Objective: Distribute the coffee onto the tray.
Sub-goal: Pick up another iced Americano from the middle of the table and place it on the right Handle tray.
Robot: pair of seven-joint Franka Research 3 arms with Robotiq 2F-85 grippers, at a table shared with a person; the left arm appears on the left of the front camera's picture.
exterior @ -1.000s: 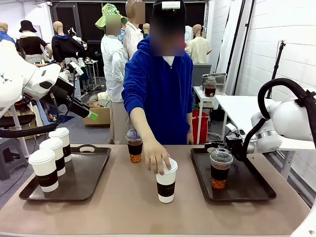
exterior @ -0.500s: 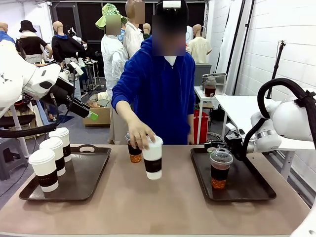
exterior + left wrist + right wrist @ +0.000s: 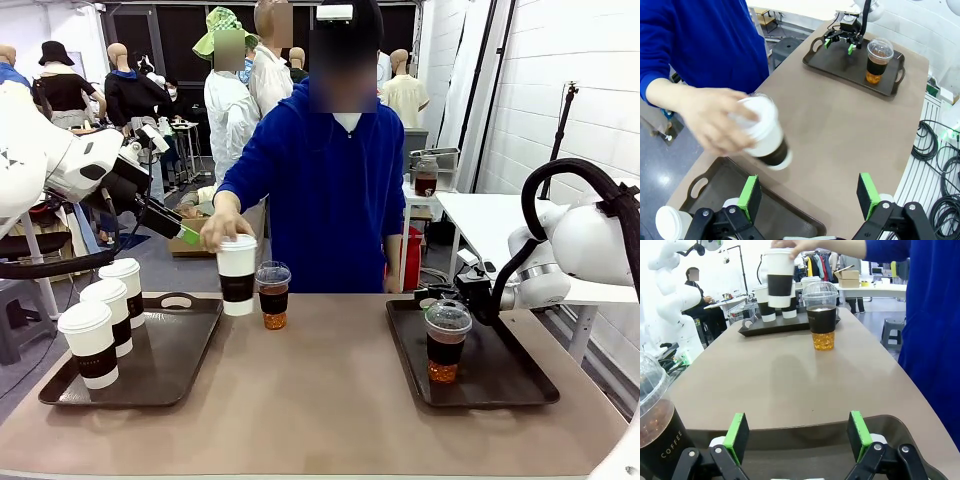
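over the far right corner of the left tray [image 3: 170,372], the person's hand [image 3: 222,228] holds the 4th sleeved cup [image 3: 237,276] by its lid, off the surface. it looks tilted in the left wrist view, just ahead of my left gripper [image 3: 808,192], jaws spread wide w/ nothing between. 3 sleeved cups [image 3: 107,316] stand on that tray's left side. the loose dome cup [image 3: 272,294] sits on the table [image 3: 320,410] just right of that tray, far side. the 2nd dome cup [image 3: 446,343] stands on the right tray [image 3: 505,372]. my right gripper [image 3: 797,432] is just beyond it at the far edge, jaws also spread, empty.

risks, as i judge them:
- closing the left jaws while the hand is on the lid could pinch fingers or knock the cup loose.
- too hard a squeeze on the paper wall could pop the lid & spill.
- an off-centre grab on a tilted cup may slip.
- a careless swing down could clip the 3 standing cups or the loose dome cup.
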